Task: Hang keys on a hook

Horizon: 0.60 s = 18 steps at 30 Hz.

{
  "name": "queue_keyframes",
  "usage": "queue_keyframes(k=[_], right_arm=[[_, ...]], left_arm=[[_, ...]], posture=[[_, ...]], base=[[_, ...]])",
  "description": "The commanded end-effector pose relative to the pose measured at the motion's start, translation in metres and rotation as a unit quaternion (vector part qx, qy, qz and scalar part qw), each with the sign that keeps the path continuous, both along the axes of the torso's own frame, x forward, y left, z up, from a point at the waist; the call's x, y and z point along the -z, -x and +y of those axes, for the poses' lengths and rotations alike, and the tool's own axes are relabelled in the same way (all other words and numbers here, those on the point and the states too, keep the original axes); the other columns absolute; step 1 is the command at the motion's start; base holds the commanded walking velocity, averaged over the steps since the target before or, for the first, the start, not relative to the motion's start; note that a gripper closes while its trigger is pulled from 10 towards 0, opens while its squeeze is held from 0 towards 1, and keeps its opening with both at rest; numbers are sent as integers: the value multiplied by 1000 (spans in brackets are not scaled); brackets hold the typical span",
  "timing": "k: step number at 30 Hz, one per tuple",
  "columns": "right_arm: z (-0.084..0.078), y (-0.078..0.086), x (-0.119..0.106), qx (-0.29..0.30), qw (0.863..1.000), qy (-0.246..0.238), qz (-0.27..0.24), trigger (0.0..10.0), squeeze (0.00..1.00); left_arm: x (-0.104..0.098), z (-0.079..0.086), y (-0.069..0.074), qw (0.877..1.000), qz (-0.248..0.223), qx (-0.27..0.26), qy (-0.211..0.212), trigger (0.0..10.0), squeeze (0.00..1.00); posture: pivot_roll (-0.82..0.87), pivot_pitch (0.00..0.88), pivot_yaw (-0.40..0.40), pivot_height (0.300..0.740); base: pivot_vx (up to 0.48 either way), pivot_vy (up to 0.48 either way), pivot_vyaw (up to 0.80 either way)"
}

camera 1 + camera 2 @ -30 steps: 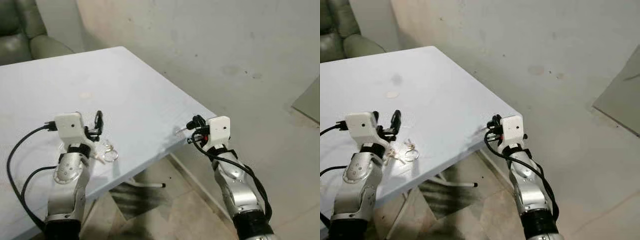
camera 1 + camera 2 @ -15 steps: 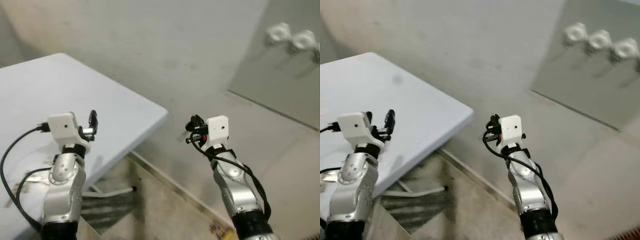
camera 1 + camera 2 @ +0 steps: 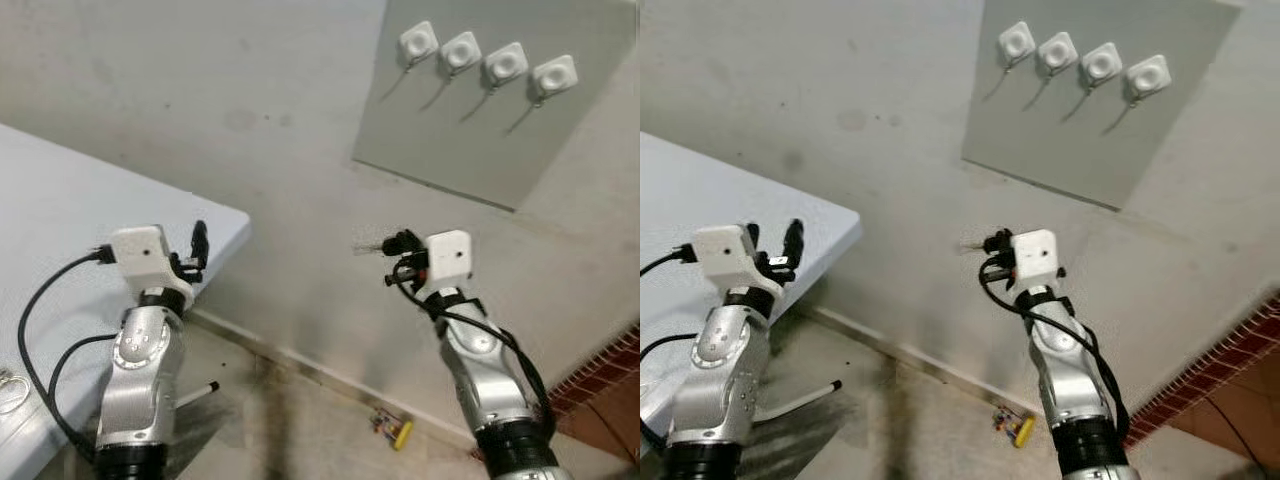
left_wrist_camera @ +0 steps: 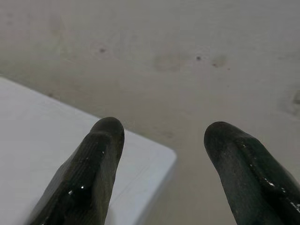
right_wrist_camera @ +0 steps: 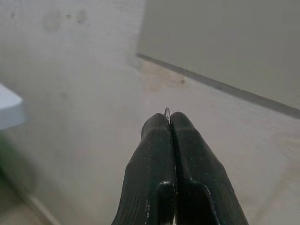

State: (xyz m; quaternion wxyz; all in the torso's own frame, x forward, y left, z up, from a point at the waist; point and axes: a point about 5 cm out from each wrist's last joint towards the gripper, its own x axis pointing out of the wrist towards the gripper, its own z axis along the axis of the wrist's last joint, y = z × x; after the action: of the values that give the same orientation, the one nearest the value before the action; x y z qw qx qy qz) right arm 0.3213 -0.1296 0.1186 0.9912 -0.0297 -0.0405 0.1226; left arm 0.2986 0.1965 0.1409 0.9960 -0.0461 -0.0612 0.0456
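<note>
1. My right gripper (image 5: 169,123) is raised in front of the pale, stained wall (image 3: 250,90), its two long black fingers (image 5: 150,164) pressed tight together.
2. Pinched between their tips is a thin silver metal key ring (image 5: 167,113); a small arc of it pokes out past the fingertips. In the head views it shows as a faint silvery glint at the front of that gripper (image 3: 368,241). I cannot make out any keys hanging from it.
3. The grey rectangular board (image 3: 480,130) is mounted on the wall, above and ahead of my right gripper and well apart from it.
4. Four white square-backed hooks (image 3: 486,63) sit in a row along the top of that board, each with a thin arm slanting down. Nothing hangs on any of them.
5. My left gripper (image 4: 161,140) is held up over the corner of the light blue flat-topped table (image 3: 60,230), its black fingers (image 4: 93,164) spread wide apart with nothing between them.
6. A second loop of silver rings (image 3: 10,388) lies on the table near its close edge, by my left arm.
7. On the floor near the foot of the wall lies a small yellow object (image 3: 398,431), too small to identify.
</note>
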Motion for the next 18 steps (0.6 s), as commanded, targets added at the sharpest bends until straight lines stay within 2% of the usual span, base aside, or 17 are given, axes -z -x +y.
queue_keyframes(k=[1,18], right_arm=[[-1,-2,-7,4,1000,0,-11,10000,0],[-2,-1,-6,6,1000,1,-9,10000,0]], left_arm=[[-2,-1,0,1000,-1,1,-6,10000,0],[0,-2,1,1000,4,4,8,10000,0]], posture=[[-27,0,-57,740],[-27,0,-56,740]], base=[[0,0,-719],[0,0,-714]])
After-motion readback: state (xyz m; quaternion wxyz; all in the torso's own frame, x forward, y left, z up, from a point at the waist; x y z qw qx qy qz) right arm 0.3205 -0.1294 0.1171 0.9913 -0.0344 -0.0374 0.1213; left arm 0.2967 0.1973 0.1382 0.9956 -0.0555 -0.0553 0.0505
